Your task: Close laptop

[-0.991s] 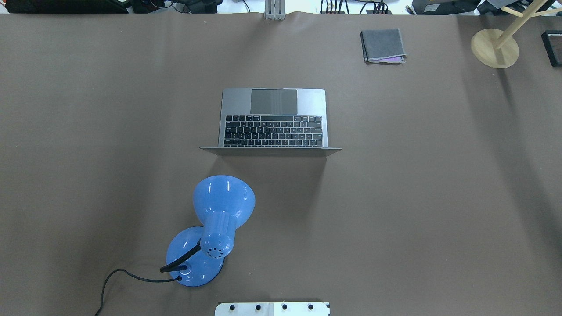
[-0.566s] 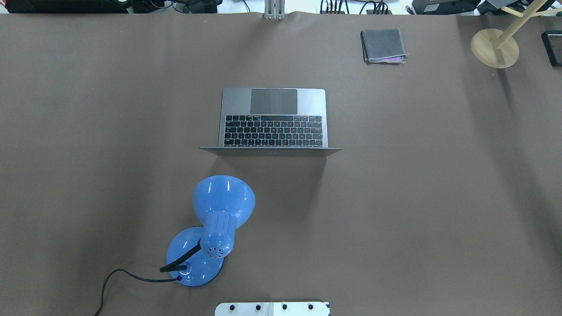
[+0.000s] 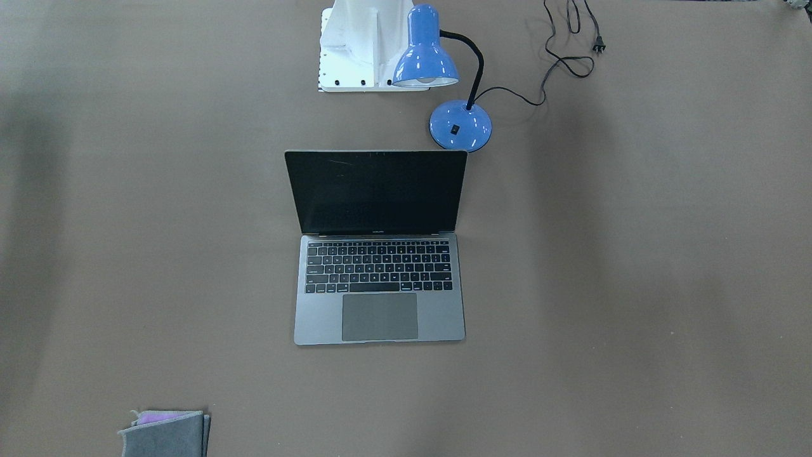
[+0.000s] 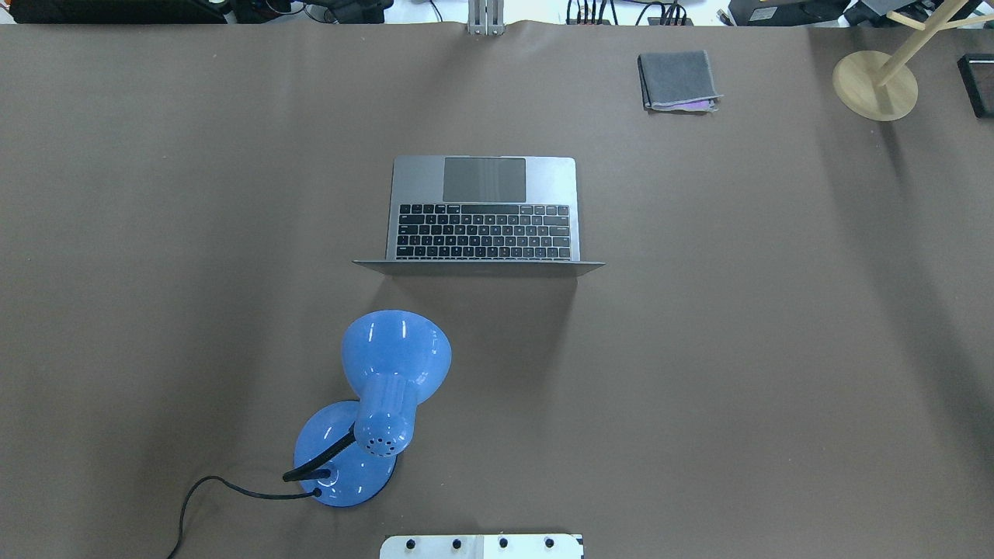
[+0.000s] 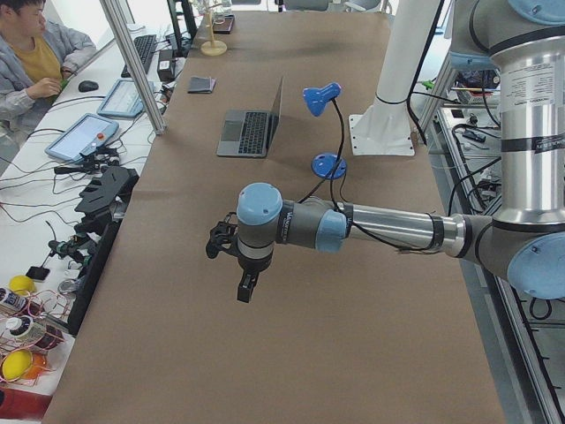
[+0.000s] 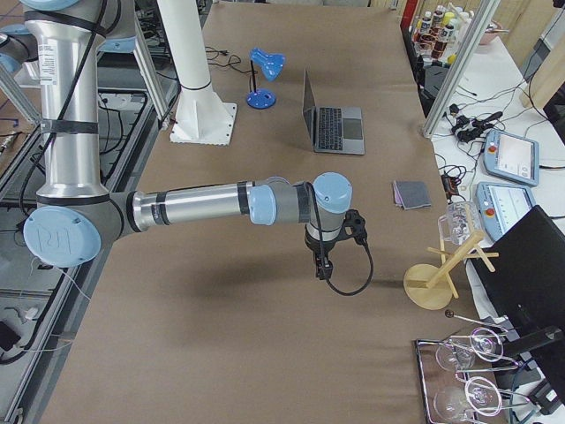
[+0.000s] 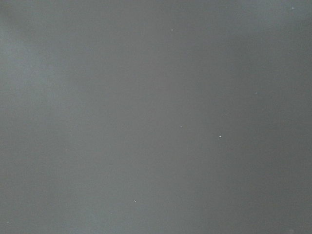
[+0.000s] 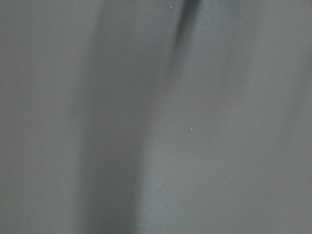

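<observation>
The left gripper (image 5: 246, 289) points straight down over the brown table (image 4: 776, 349) toward the robot's left end. It shows only in the side view, so I cannot tell whether its fingers are apart or together. Its arm reaches out nearly level from the base, the wrist bent down at a blue-capped joint. The right gripper (image 6: 323, 267) hangs the same way toward the right end, with a black cable looping beside it. Its finger spacing cannot be judged either. That arm also lies out almost horizontal.

Both wrist cameras show only blurred grey-brown surface, with no fingers in frame. Neither arm appears in the overhead or front-facing views.

The laptop (image 3: 379, 317) sits at the middle of the table, well apart from both grippers. It is open, with the lid upright, its back toward the robot and the screen dark. Key legends and the small lettering under the screen are too small to read.

A blue desk lamp (image 4: 396, 349) stands near the robot, left of the laptop. A folded grey cloth (image 4: 677, 80) lies far right, and a wooden stand (image 4: 874, 85) is partly cut off at the far right corner.
</observation>
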`<state>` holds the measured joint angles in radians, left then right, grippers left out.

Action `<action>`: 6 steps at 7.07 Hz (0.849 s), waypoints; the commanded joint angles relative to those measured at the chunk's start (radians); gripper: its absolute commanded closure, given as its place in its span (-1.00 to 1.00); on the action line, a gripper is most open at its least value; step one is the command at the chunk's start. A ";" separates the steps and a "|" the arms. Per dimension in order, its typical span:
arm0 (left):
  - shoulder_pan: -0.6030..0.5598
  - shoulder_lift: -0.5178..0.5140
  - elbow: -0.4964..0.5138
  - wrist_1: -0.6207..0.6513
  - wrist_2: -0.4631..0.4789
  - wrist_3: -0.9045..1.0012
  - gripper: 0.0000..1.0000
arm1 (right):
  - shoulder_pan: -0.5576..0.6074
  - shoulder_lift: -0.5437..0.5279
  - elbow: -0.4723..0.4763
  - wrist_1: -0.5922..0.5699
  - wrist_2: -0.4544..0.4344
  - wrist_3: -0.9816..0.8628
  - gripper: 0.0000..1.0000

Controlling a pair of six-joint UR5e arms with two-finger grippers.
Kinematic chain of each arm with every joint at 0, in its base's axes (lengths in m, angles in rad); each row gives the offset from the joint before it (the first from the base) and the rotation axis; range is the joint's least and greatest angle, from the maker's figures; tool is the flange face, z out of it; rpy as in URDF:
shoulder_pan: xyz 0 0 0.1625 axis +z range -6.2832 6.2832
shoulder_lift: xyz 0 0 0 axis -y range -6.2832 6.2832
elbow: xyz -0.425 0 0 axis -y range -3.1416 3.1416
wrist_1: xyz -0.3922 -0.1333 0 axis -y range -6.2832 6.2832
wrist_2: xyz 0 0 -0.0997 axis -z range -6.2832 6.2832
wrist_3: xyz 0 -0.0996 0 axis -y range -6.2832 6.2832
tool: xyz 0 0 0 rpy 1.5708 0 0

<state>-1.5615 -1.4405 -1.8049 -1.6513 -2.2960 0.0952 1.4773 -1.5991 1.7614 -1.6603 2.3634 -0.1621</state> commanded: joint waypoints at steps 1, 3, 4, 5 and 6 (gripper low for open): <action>0.020 0.002 -0.005 -0.005 -0.022 -0.002 -0.95 | -0.018 0.001 0.026 -0.001 0.010 0.009 -1.00; 0.050 -0.005 -0.033 -0.046 -0.069 -0.146 -0.89 | -0.084 0.005 0.100 0.001 0.008 0.173 -1.00; 0.107 -0.003 -0.066 -0.080 -0.071 -0.292 -0.28 | -0.127 0.005 0.171 0.001 0.008 0.314 -0.56; 0.136 -0.008 -0.088 -0.081 -0.071 -0.351 0.52 | -0.185 0.007 0.238 0.001 0.005 0.469 0.12; 0.179 -0.017 -0.135 -0.076 -0.074 -0.442 0.94 | -0.252 0.013 0.319 0.001 -0.010 0.604 0.44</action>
<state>-1.4319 -1.4488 -1.8920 -1.7253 -2.3660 -0.2359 1.3027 -1.5914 1.9851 -1.6598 2.3661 0.2657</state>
